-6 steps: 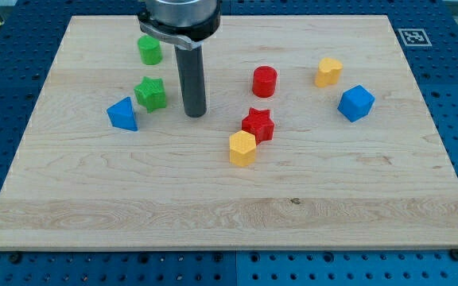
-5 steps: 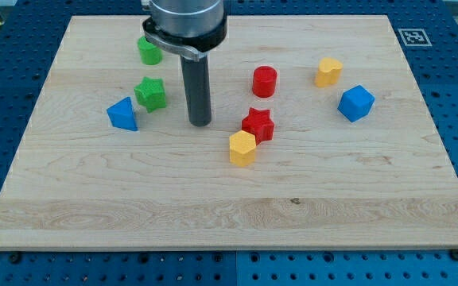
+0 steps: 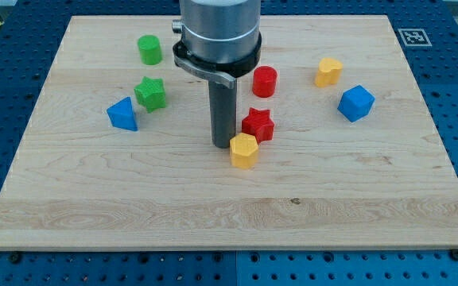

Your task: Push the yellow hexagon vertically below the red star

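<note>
The yellow hexagon (image 3: 244,151) lies near the board's middle, just below and left of the red star (image 3: 258,124), touching or almost touching it. My tip (image 3: 223,144) stands right at the hexagon's upper left edge and to the left of the star. The rod rises from there to the arm's grey body at the view's top.
A red cylinder (image 3: 265,81) sits above the star. A second yellow block (image 3: 328,71) and a blue cube (image 3: 356,102) lie at the right. A green cylinder (image 3: 149,49), a green star (image 3: 151,93) and a blue triangular block (image 3: 122,114) lie at the left.
My tip has moved right and down from beside the green star to the yellow hexagon's upper left edge. The hexagon has shifted slightly right and down.
</note>
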You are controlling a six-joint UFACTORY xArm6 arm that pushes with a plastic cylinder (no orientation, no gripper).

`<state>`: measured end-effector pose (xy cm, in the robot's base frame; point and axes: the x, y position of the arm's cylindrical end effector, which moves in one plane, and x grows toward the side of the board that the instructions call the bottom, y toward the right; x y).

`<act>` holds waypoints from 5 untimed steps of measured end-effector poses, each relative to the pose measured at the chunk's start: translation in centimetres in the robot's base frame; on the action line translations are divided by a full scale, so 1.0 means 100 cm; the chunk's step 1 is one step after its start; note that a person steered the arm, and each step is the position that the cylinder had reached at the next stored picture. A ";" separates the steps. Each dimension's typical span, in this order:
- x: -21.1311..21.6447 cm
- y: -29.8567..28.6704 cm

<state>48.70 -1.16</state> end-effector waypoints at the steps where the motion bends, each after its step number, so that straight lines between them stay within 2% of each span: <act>1: 0.020 0.003; 3: 0.060 0.007; 5: 0.075 0.007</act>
